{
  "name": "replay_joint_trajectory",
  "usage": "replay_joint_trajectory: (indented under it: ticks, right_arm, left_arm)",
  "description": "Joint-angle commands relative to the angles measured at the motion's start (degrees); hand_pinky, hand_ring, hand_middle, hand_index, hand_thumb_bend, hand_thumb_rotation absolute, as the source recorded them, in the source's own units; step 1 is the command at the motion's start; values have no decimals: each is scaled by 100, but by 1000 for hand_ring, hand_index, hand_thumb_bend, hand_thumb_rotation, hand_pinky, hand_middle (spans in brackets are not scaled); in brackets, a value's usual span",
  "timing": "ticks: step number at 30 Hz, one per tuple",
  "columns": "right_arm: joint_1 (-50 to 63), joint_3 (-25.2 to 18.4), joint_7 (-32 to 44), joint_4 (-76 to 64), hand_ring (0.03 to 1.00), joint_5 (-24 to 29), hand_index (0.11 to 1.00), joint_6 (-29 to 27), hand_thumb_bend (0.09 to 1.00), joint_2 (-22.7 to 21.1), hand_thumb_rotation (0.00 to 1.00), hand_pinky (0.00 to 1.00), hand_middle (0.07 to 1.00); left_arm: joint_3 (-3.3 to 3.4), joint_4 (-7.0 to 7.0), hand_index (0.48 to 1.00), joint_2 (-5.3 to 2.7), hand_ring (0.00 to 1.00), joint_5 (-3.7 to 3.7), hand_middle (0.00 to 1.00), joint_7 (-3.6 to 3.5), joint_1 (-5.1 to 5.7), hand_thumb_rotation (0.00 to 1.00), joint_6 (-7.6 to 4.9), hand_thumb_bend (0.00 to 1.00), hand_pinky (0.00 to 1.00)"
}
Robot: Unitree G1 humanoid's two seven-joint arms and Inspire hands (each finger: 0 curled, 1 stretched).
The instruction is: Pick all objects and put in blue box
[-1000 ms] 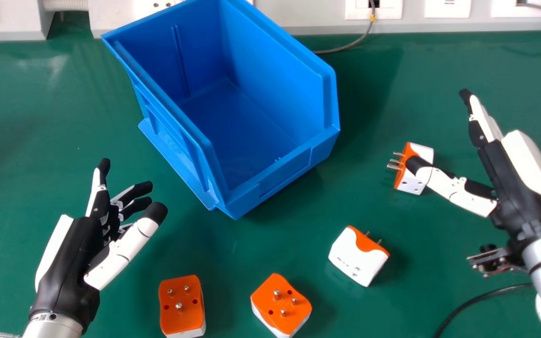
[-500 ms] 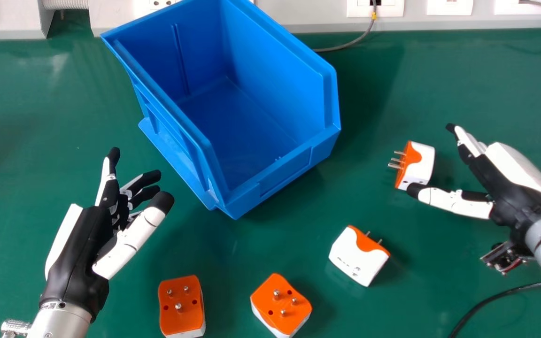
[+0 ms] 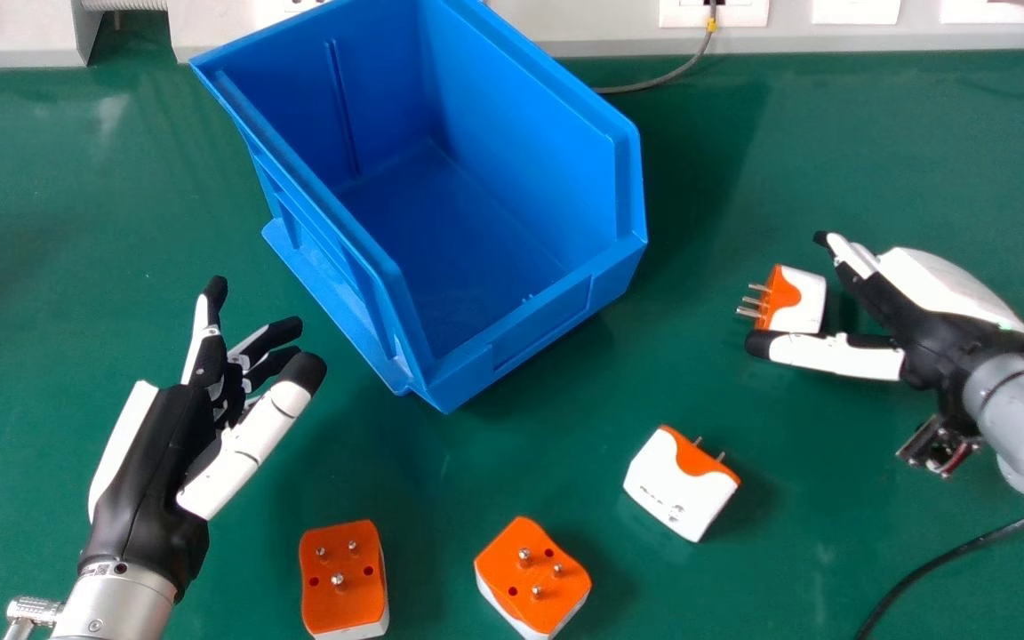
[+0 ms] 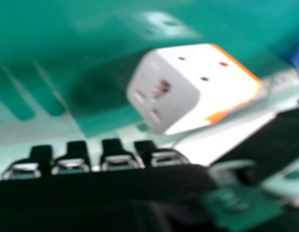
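Observation:
My right hand [image 3: 908, 316] is open at the right of the head view, its thumb beside the near side of a white and orange plug adapter [image 3: 801, 300] and its other fingers off the far side. In the right hand view the adapter [image 4: 188, 87] lies in front of the fingertips of my right hand [image 4: 115, 157]. My left hand [image 3: 156, 462] stands open at the lower left. Three more adapters lie on the table: one on its side [image 3: 679, 484], two with orange pin faces up [image 3: 534, 573] [image 3: 343, 569]. The blue box [image 3: 521, 329] is bare inside.
The green table [image 3: 76, 231] runs back to a pale wall panel [image 3: 876, 36] with sockets. A grey cable [image 3: 654, 82] lies behind the box, and a black cable [image 3: 930, 560] crosses the table's lower right, below my right forearm.
My right hand has come down and leftward, its thumb shifting from over the adapter to the adapter's near side. My left hand has moved slightly up and right.

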Motion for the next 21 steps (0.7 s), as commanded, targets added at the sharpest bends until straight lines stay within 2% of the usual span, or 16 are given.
replay_joint_trajectory:
  ticks: [1, 9, 21]
  right_arm:
    - [-398, 118, -4, 110, 1000, -112, 1000, 112, 618, -61, 902, 1000, 1000]
    - [-748, 486, 101, 308, 1000, -330, 1000, 253, 618, -76, 893, 1000, 1000]
    - [-1000, 903, 12, 507, 1000, -660, 1000, 187, 614, -133, 875, 1000, 1000]
  left_arm:
    - [30, -59, 939, 19, 883, -42, 897, 12, -35, 684, -31, 751, 799]
    - [22, -105, 939, -2, 884, -48, 898, 25, -23, 684, -15, 750, 802]
    - [42, -190, 942, 2, 886, -89, 900, 0, 40, 686, -3, 740, 805]
